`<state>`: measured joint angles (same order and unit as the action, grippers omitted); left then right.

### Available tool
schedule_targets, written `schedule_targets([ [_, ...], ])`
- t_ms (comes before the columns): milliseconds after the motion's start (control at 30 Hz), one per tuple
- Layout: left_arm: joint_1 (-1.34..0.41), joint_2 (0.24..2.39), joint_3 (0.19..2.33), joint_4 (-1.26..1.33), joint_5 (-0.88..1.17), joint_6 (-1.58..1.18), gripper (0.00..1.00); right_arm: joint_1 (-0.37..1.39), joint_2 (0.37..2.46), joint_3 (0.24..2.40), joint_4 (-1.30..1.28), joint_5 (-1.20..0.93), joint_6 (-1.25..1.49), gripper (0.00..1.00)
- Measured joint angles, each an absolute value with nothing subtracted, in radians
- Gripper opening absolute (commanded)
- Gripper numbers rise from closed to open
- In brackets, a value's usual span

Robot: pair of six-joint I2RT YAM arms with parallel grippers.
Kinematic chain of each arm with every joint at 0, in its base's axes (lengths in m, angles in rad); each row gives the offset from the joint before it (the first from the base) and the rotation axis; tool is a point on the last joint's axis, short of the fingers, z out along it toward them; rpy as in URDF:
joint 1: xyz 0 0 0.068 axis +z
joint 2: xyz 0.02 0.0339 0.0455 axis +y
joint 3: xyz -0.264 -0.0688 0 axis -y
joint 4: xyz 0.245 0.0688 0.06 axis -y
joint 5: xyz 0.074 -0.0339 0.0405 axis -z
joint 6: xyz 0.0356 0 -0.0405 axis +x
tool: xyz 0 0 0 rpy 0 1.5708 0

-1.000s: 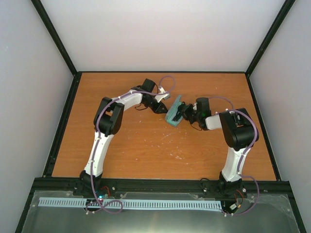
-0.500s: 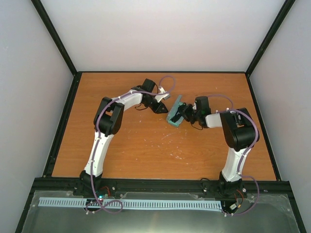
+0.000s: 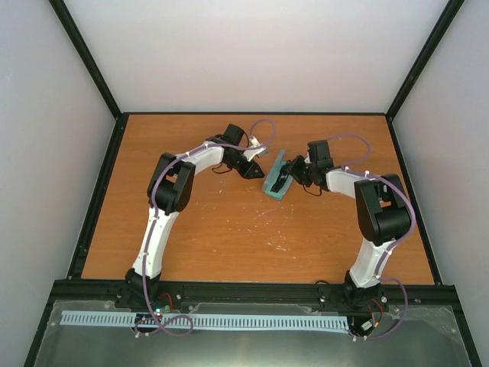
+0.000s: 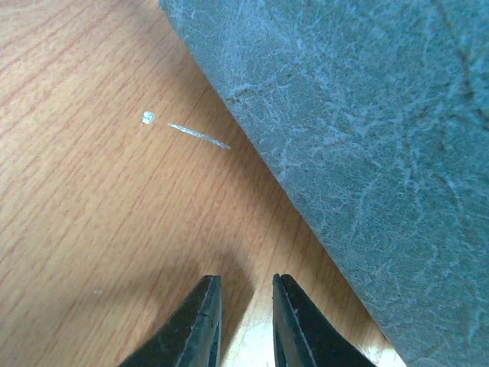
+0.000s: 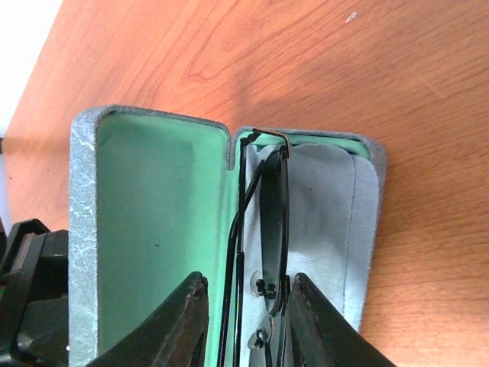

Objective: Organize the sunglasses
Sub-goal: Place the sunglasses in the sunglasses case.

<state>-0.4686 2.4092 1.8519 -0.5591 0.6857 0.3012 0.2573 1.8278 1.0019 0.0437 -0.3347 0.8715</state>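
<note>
The grey-blue case (image 3: 273, 177) lies open mid-table, its green lining (image 5: 160, 214) showing. The sunglasses (image 5: 273, 214), thin dark frame with folded arms, stand on edge inside the case on the light-blue cloth (image 5: 321, 222). My right gripper (image 5: 246, 287) straddles the sunglasses. Its right finger is against the frame and its left finger stands apart from the temple arms, so it is open. In the top view it (image 3: 290, 176) reaches into the case from the right. My left gripper (image 4: 246, 287) is slightly open and empty, just beside the case's textured outer side (image 4: 367, 153), on the case's left (image 3: 258, 170).
The wooden table (image 3: 229, 229) has pale scratches near its middle. Black frame rails run along its edges, with grey walls behind. Both arms meet at the case, toward the back of the table.
My right wrist has swung toward the back of the table while its fingers stay at the case. The left arm and the case have not visibly moved.
</note>
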Motion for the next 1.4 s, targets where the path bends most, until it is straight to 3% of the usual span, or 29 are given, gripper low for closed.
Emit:
schedule_targets([
  [633,-0.469,2.409,1.852,-0.558,0.685,0.3,0.21,0.257,1.883,1.079,-0.105,-0.31,0.807,0.14],
  [1067,-0.469,2.406,1.852,-0.558,0.672,0.298,0.2,0.258,1.942,1.127,-0.108,-0.347,0.797,0.14],
  [1233,-0.469,2.392,1.852,-0.559,0.645,0.298,0.2,0.258,1.867,1.114,-0.16,-0.307,0.777,0.17],
  [1400,-0.469,2.37,1.862,-0.559,0.631,0.298,0.19,0.255,1.7,1.054,-0.183,-0.249,0.766,0.13],
])
